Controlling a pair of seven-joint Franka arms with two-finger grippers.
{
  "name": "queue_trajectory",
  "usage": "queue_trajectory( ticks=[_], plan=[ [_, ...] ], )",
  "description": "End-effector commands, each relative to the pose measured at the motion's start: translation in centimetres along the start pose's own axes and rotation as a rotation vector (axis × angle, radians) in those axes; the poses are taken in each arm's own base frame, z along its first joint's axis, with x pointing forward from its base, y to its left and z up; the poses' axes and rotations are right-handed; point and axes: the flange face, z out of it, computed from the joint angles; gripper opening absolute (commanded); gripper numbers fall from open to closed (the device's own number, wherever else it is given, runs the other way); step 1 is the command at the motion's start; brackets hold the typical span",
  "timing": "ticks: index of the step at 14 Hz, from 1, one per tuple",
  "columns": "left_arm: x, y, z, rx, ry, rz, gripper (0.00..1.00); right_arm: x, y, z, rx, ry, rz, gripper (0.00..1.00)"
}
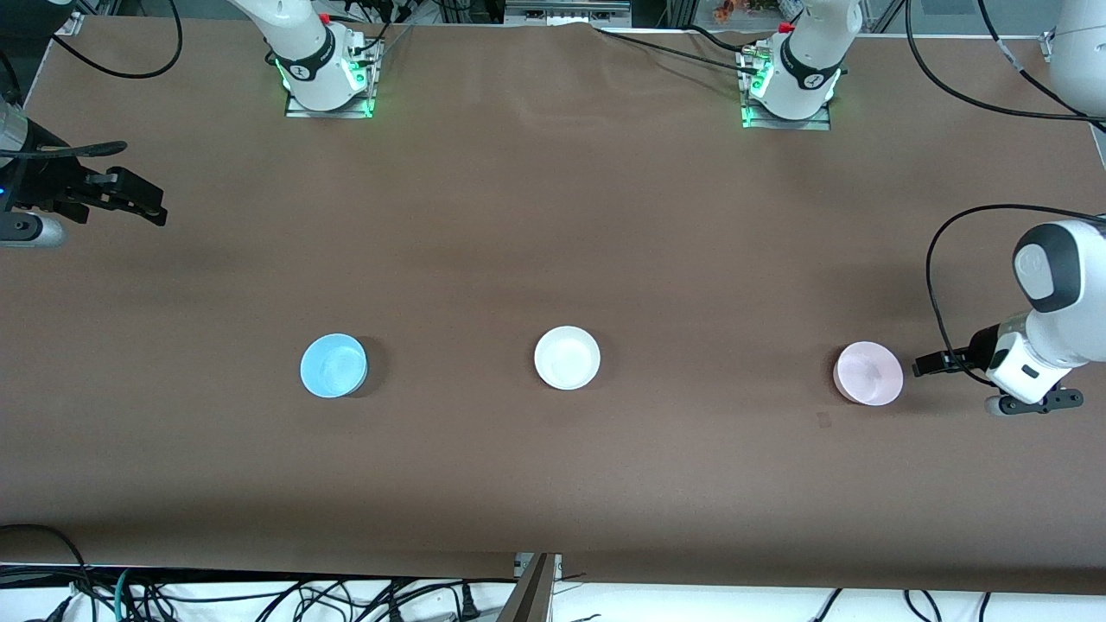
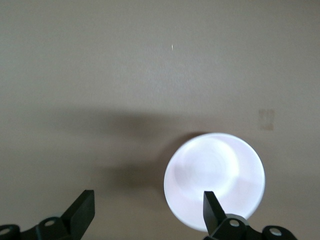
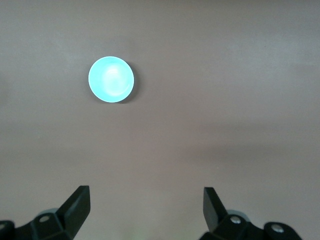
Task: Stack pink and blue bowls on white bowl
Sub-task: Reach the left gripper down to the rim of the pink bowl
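Observation:
Three small bowls stand in a row on the brown table. The pale pink bowl (image 1: 868, 373) is toward the left arm's end, the white bowl (image 1: 567, 358) in the middle, the light blue bowl (image 1: 333, 365) toward the right arm's end. My left gripper (image 1: 926, 363) hangs low just beside the pink bowl, open. In the left wrist view one finger (image 2: 212, 209) overlaps the rim of the pink bowl (image 2: 215, 175), and the left gripper (image 2: 147, 212) holds nothing. My right gripper (image 1: 145, 204) waits at the table's edge, open and empty. The right wrist view shows the right gripper (image 3: 145, 205) well away from the blue bowl (image 3: 111, 79).
The two arm bases (image 1: 328, 82) (image 1: 791, 91) stand along the table edge farthest from the front camera. Cables (image 1: 950, 259) loop by the left arm. A small dark mark (image 1: 823, 420) lies on the cloth near the pink bowl.

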Motion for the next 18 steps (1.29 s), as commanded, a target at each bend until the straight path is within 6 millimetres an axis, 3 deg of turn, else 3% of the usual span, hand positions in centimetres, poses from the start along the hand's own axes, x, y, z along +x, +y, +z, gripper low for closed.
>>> queue_trajectory(
  ticks=[1, 5, 11, 13, 14, 18],
  plan=[
    [-1.4, 0.4, 2.9, -0.002, 0.036, 0.034, 0.96, 0.0, -0.2, -0.6, 0.018, 0.012, 0.008, 1.00],
    [-2.3, 1.3, 3.8, -0.004, 0.012, 0.057, 0.95, 0.5, 0.1, -0.2, 0.019, 0.018, 0.014, 1.00],
    [-2.8, 0.2, 4.5, -0.006, 0.003, 0.120, 0.92, 0.7, -0.3, -0.3, 0.026, 0.027, 0.009, 1.00],
    [-2.9, 0.2, 4.8, -0.008, -0.003, 0.122, 0.88, 0.7, -0.6, -0.2, 0.113, 0.027, 0.019, 1.00],
    [-2.9, 0.2, 4.8, -0.008, -0.002, 0.122, 0.87, 0.8, 0.3, -0.1, 0.139, 0.025, 0.039, 1.00],
    [-2.9, 0.2, 4.7, -0.007, 0.001, 0.119, 0.80, 2.0, 0.8, 1.3, 0.129, 0.023, 0.027, 1.00]
  ],
)
